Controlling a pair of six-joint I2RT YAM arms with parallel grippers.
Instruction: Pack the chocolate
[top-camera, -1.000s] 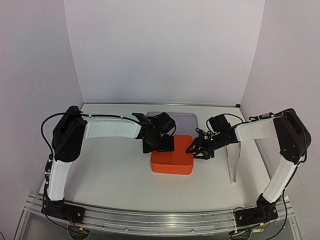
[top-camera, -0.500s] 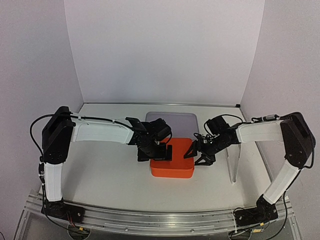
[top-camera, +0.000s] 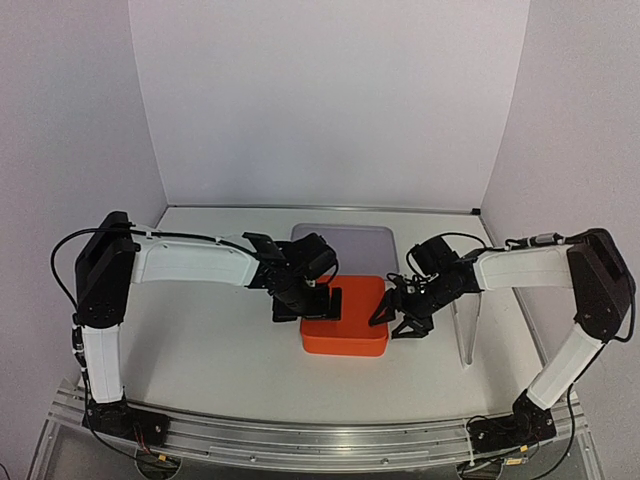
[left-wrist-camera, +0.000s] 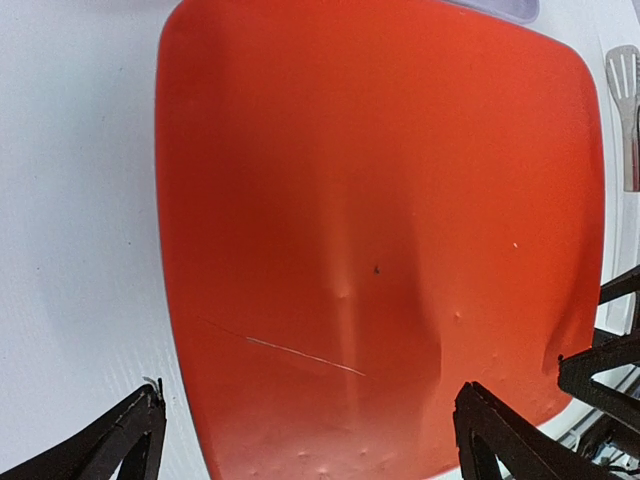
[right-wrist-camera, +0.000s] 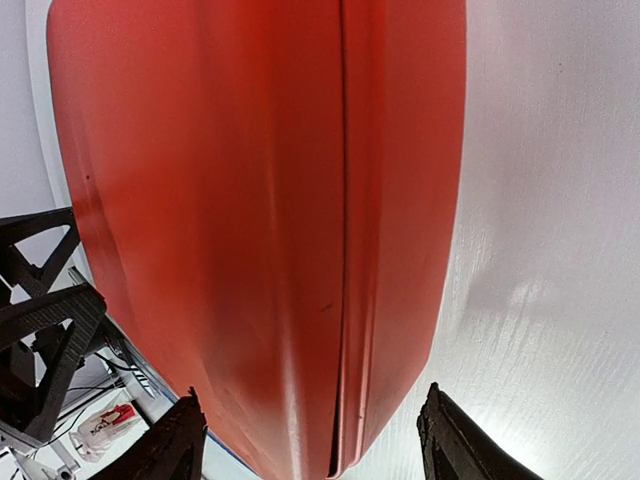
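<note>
The rounded orange plastic box (top-camera: 352, 330) sits closed; packing seems nearly done. Left gripper (left-wrist-camera: 310, 400) and right gripper (right-wrist-camera: 313, 398) flank it, jaws apart and holding nothing. A final press-down probably remains.

Inside of the closed orange box (left-wrist-camera: 380, 200) hidden between the left fingers (left-wrist-camera: 120, 447), their bases cropped below, box end past right fingers (right-wrist-camera: 462, 448) cropped.

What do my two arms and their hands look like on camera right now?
The left arm and right arm match: white shells between bulky black joints, with thin black cables looping outside them. The left hand and right hand are black, each with two open-framed triangular fingers. No markings show.
</note>
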